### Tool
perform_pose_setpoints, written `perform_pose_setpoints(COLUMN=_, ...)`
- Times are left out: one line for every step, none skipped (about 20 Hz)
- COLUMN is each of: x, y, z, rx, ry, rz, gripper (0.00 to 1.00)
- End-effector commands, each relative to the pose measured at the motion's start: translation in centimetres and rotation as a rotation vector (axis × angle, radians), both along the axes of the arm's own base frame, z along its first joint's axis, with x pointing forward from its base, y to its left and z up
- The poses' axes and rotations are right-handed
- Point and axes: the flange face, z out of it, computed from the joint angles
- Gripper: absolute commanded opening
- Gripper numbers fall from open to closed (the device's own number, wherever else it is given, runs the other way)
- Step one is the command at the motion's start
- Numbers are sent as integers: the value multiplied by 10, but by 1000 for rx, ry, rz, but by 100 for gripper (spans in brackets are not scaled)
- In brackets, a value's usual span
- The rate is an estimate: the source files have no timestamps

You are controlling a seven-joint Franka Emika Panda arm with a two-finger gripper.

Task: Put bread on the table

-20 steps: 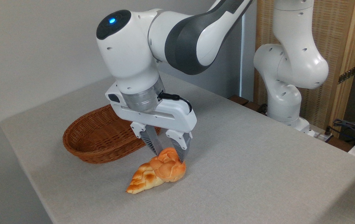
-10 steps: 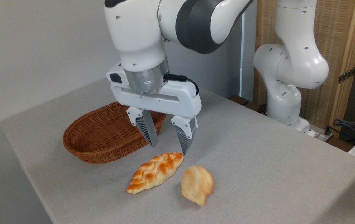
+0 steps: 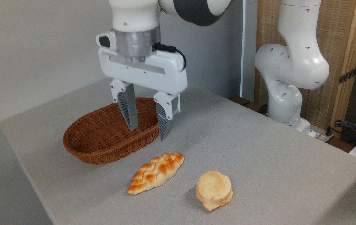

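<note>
Two bread pieces lie on the bench (image 3: 259,150), one wicker basket (image 3: 103,140) stands on it, and one arm works above; single fixed camera view.

Bread count: one small round bun (image 3: 214,190), pale side showing, resting on the grey bench surface near the front edge, right of centre. One longer braided loaf (image 3: 156,172), browned in patches, lies just left of the bun, apart from it, a strip of bare cloth between them. Loaf points from lower left to upper right.

Basket: one, brown, oval, set behind and left of the loaf, near it but not touching. Nothing visible inside the part that shows.

End effector (image 3: 146,132): raised above the bench, over the right end of the basket. Fingers spread apart with a clear gap, holding nothing. Left finger (image 3: 128,109) shows against the basket interior; right finger overlaps the basket's right rim in the picture. Fingertips hang well above the loaf and well apart from the bun. A black cable loops off the right side of the wrist.

Surroundings: arm base (image 3: 287,93) stands past the far right edge of the bench. Woven wood-framed panel (image 3: 337,47) behind it. Tangle of cables (image 3: 353,128) at far right. Plain wall at left.

Obstruction: the fingers hide a little of the basket; both bread pieces fully in view.
</note>
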Motion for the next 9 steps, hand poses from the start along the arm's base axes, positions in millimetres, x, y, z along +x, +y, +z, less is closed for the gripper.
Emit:
perform_pose_setpoints(x=-2, y=-8, z=8, rx=5, ry=-40, rz=-119, gripper=100)
perform_pose_setpoints(x=-5, y=-8, z=10, rx=7, ry=-45, rz=-145, gripper=100)
perform_pose_setpoints(x=-5, y=-8, z=10, rx=9, ry=-46, rz=-160, gripper=100)
perform_pose_setpoints(x=-5, y=-10, z=10, rx=6, ry=-48, rz=-185, gripper=100)
perform_pose_setpoints(x=-5, y=-13, z=10, rx=6, ry=-47, rz=-202, gripper=100)
perform_pose_setpoints(x=-6, y=-17, z=8, rx=7, ry=-38, rz=-235, gripper=100)
perform_pose_setpoints(x=-7, y=-19, z=7, rx=9, ry=-34, rz=-261, gripper=100)
perform_pose_setpoints(x=-7, y=-18, z=5, rx=9, ry=-30, rz=-270, gripper=100)
perform_pose_setpoints(x=-9, y=-20, z=4, rx=9, ry=-21, rz=-301, gripper=100)
